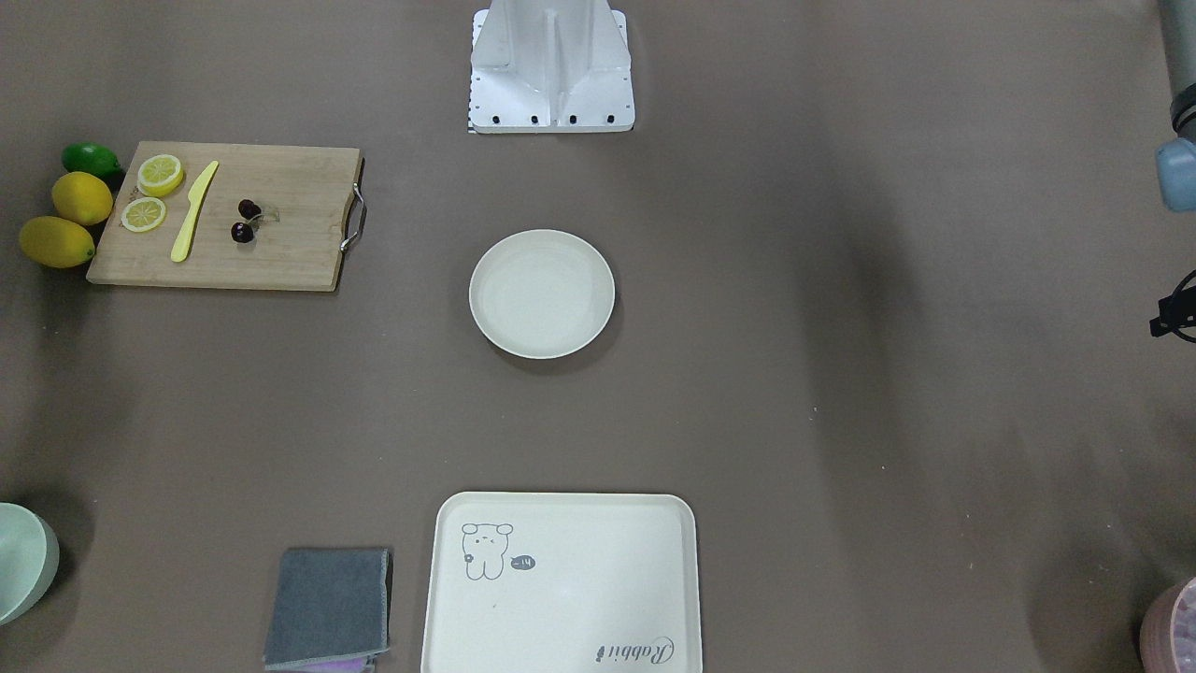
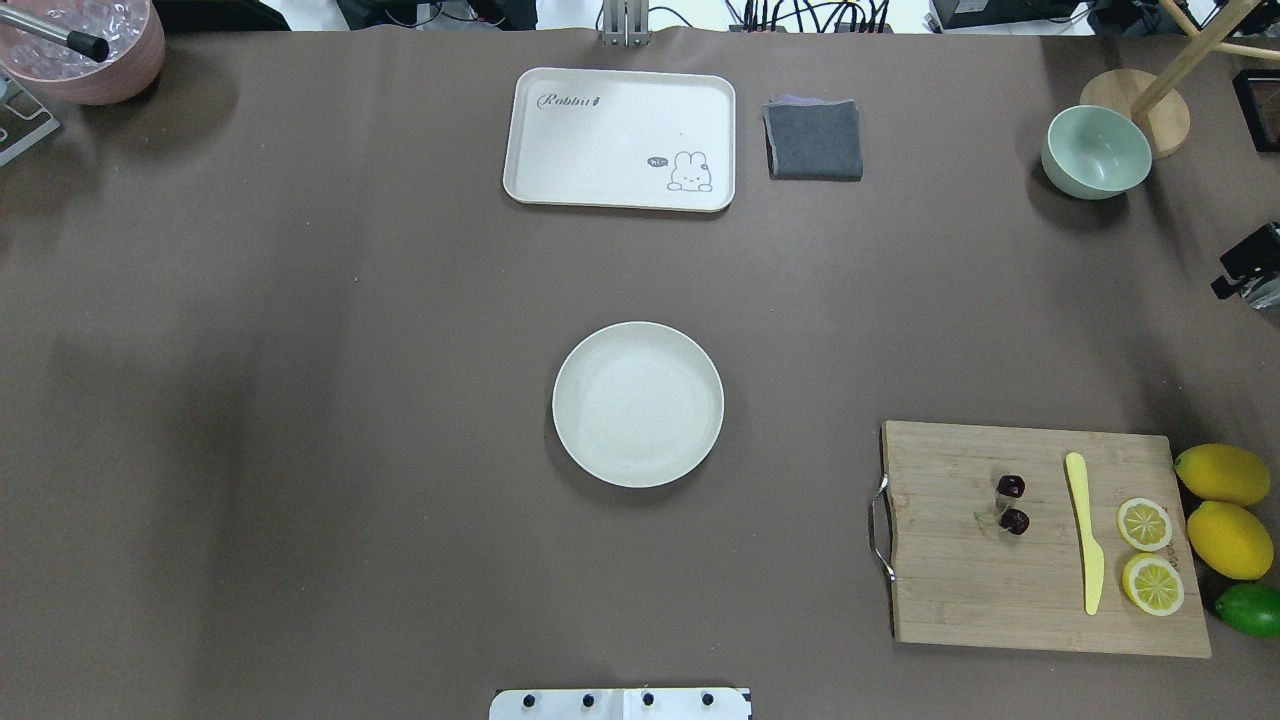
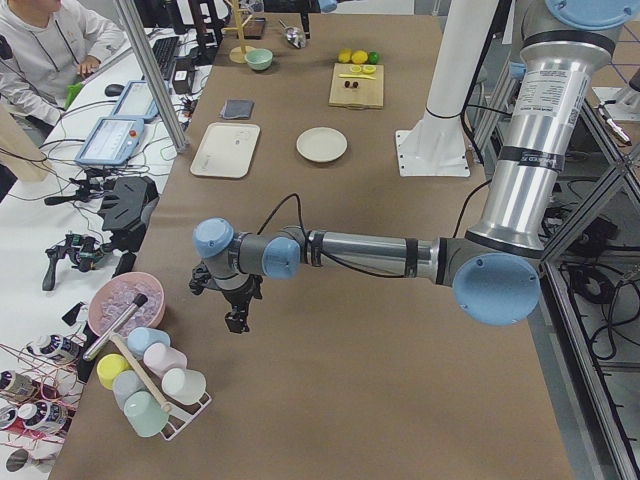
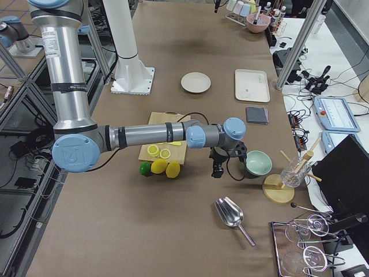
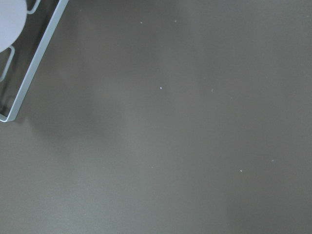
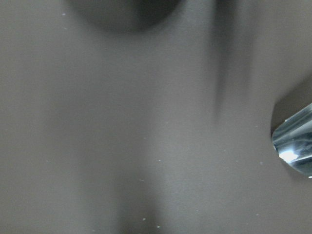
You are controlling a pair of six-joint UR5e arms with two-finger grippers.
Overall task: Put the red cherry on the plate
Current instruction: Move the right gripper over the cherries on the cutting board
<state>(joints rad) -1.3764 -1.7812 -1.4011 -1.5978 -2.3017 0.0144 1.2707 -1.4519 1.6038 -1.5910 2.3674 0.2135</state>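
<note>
The red cherry [image 2: 1012,503], a pair of dark round fruits on a pale stem, lies on a wooden cutting board [image 2: 960,580] at the table's right; it also shows in the front view as the red cherry [image 1: 246,221]. The off-white round plate [image 2: 638,404] sits empty at the table's middle. My right gripper [image 4: 217,172] hangs beyond the lemons, near a green bowl, far from the cherry. My left gripper [image 3: 236,324] hangs over bare table at the far left end. I cannot tell whether either gripper is open or shut.
On the board lie a yellow knife [image 2: 1085,530] and two lemon slices [image 2: 1144,524]. Two lemons [image 2: 1222,474] and a lime [image 2: 1250,608] sit beside it. A cream tray [image 2: 620,138], grey cloth [image 2: 814,139], green bowl [image 2: 1096,152] and pink bowl [image 2: 85,45] line the far edge.
</note>
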